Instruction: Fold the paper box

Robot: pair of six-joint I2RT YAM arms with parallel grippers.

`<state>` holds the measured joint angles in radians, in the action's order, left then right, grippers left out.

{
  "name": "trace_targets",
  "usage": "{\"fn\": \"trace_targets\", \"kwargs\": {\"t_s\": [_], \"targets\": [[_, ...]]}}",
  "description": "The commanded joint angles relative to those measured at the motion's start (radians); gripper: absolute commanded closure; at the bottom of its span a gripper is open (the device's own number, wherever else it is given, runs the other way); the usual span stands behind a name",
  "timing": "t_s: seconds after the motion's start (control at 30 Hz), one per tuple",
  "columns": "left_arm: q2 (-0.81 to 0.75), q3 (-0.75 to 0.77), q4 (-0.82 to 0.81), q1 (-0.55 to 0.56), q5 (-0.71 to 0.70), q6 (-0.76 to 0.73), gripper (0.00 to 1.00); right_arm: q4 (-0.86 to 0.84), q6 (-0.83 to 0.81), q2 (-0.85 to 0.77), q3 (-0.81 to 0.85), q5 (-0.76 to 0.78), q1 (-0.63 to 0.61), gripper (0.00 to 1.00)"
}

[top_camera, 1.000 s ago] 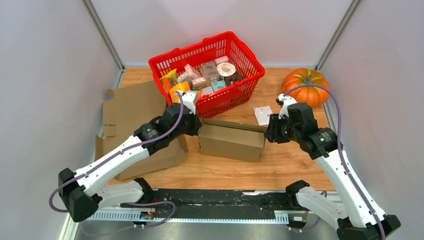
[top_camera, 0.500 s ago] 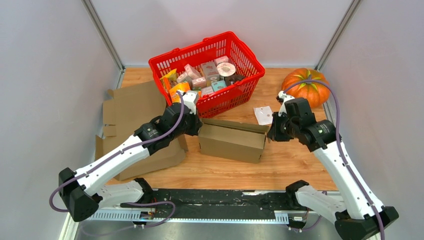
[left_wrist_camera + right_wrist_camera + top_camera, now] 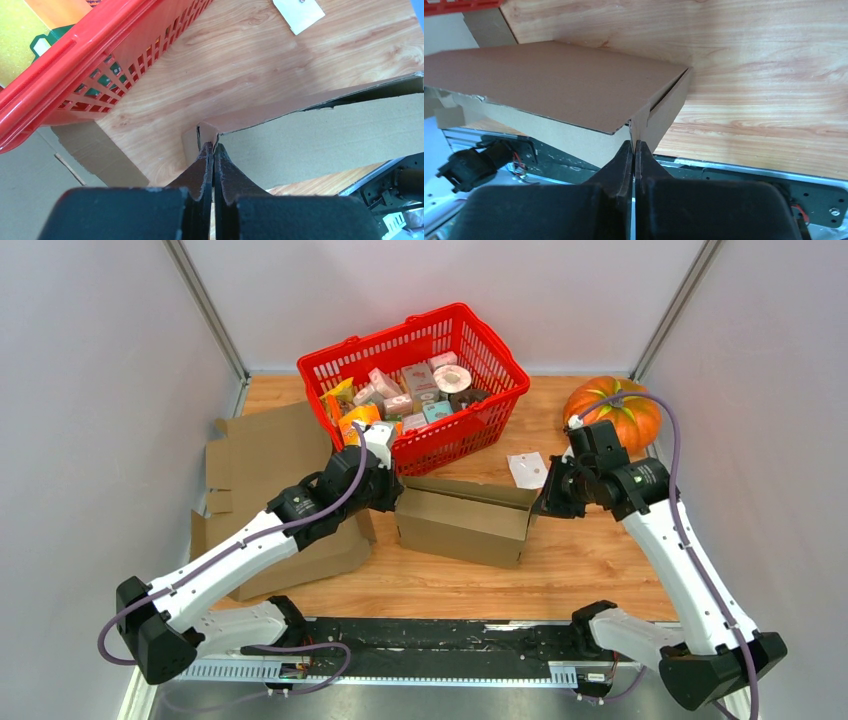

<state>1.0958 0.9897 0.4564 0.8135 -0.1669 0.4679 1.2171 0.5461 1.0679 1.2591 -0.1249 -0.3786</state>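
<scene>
paper box (image 3: 465, 523) | brown cardboard | top flap partly lowered | mid table (image 3: 560, 580)

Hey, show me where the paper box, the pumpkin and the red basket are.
paper box (image 3: 462, 525), top external view, its near side wall.
pumpkin (image 3: 640, 420), top external view, its orange right side.
red basket (image 3: 460, 435), top external view, its front mesh wall.

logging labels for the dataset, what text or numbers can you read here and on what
No text can be read in any view.
Packages in the red basket: print too small and blurred to read.
White paper slip: no legible marks.
Cardboard box: plain, no print visible.
</scene>
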Motion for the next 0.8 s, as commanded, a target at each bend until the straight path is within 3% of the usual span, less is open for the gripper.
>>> {"fn": "trace_targets", "kwargs": {"t_s": [0.0,0.63,0.77], "targets": [[0.019,-0.034,0.133,0.009,0.061,-0.008,1.0,0.005,0.109,0.029,0.085,-0.082,0.032,1.0],[0.012,-0.04,0.113,0.009,0.079,-0.002,1.0,0.044,0.186,0.132,0.157,-0.165,0.069,1.0],[0.009,-0.049,0.105,0.009,0.083,0.0,1.0,0.021,0.192,0.113,0.099,-0.183,0.067,1.0]]}}
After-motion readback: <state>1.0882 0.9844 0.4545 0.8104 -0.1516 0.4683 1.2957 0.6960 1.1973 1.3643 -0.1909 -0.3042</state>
